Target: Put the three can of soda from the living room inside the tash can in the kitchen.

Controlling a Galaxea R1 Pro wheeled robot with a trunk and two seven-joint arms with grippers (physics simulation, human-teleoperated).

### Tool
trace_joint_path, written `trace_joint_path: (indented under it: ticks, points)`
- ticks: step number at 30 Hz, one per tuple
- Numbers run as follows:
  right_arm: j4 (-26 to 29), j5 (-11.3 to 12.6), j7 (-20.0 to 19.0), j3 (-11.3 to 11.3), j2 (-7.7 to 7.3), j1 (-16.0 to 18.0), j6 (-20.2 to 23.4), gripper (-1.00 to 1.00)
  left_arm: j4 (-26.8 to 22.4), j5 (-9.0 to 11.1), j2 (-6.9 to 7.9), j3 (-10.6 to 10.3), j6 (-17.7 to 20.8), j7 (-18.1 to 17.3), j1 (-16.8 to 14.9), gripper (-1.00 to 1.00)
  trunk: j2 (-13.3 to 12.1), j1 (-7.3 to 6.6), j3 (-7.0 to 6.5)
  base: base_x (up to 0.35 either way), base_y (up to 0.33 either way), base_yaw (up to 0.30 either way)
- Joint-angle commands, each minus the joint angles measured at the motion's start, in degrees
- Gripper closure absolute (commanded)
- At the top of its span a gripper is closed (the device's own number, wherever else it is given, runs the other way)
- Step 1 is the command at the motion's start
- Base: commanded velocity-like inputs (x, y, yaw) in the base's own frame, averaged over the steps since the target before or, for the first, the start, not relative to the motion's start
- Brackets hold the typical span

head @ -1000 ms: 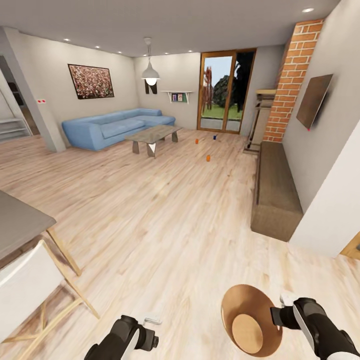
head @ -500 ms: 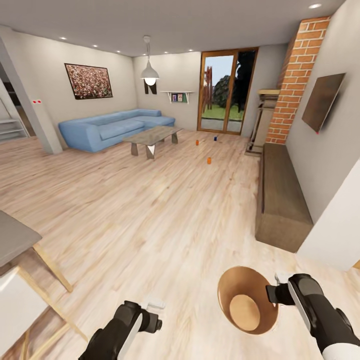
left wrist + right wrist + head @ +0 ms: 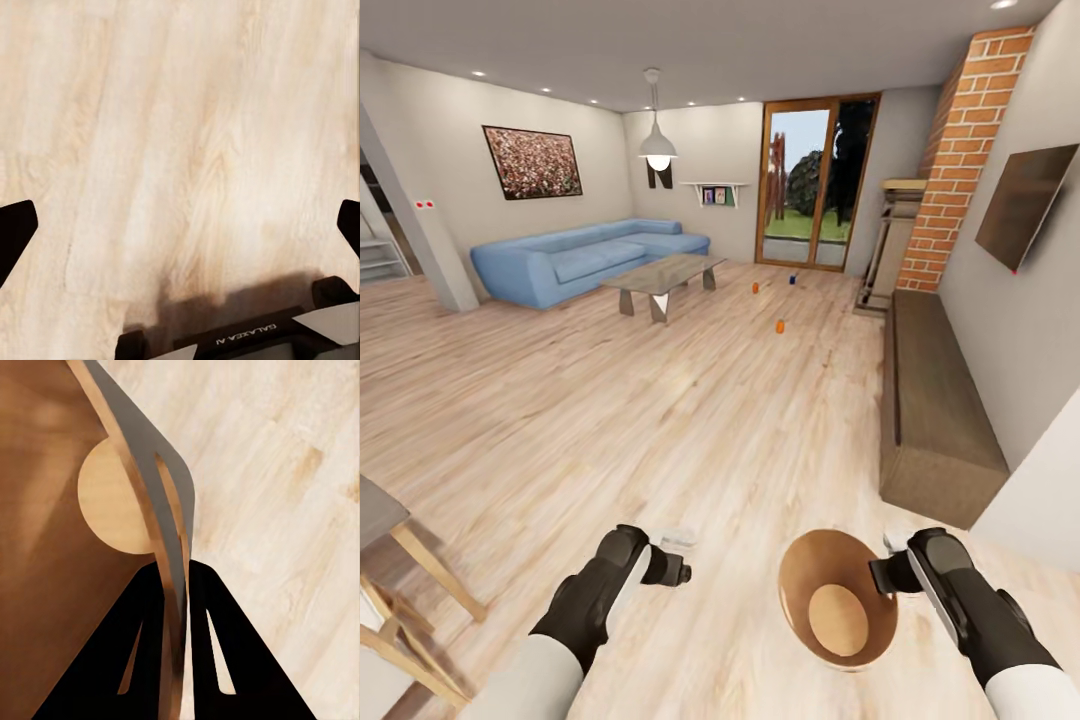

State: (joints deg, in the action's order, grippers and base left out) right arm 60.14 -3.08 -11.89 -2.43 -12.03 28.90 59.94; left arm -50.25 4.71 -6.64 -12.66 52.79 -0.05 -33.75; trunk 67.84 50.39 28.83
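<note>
The tash can (image 3: pixel 805 565), a copper-brown bin, hangs tilted in front of me with its pale bottom facing the head camera. My right gripper (image 3: pixel 880 577) is shut on its rim. In the right wrist view the dark fingers (image 3: pixel 142 622) clamp the thin wall of the bin (image 3: pixel 45 510). Far ahead on the living room floor stand the three cans of soda: an orange one (image 3: pixel 780 326), a second orange one (image 3: pixel 755 288) and a dark blue one (image 3: pixel 792 279). My left gripper (image 3: pixel 678 560) is open over bare planks, its fingertips (image 3: pixel 15 232) spread wide apart.
A blue corner sofa (image 3: pixel 575 260) and a low coffee table (image 3: pixel 660 275) stand left of the cans. A long wooden bench (image 3: pixel 935 400) runs along the right wall below the TV (image 3: pixel 1040 200) and brick chimney (image 3: pixel 960 150). Chair legs (image 3: pixel 410 590) show at lower left.
The whole view has advanced into the living room; the table and chair at the left have slid mostly out of frame. Both arms show higher, the bin still in the right gripper.
</note>
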Motion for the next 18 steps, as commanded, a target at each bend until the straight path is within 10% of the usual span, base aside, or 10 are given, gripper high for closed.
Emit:
trace_joint_path:
  ticks: [1, 7, 18]
  points:
    - [-0.1, 0.9, -0.4, 0.4, -0.03, 0.5, 0.1, 1.0, -0.1, 0.1, -0.01, 0.0, 0.5, 0.0, -1.4, -1.0, 0.0, 0.0, 0.01, 0.254, 0.0, 0.0]
    - [-0.3, 1.2, -0.6, 6.5, 0.24, 1.3, 0.1, 1.0, 0.1, 0.1, -0.03, 0.0, 1.9, 0.0, -5.0, -1.0, 0.0, 0.0, 0.01, 0.224, 0.0, 0.0]
    - [-1.2, 1.2, -0.5, 9.3, 0.5, 1.5, 0.1, 1.0, 0.3, 1.4, -0.06, 0.0, 3.0, 0.1, -5.8, -1.0, 0.0, 0.0, 0.01, 0.158, 0.0, 0.0]
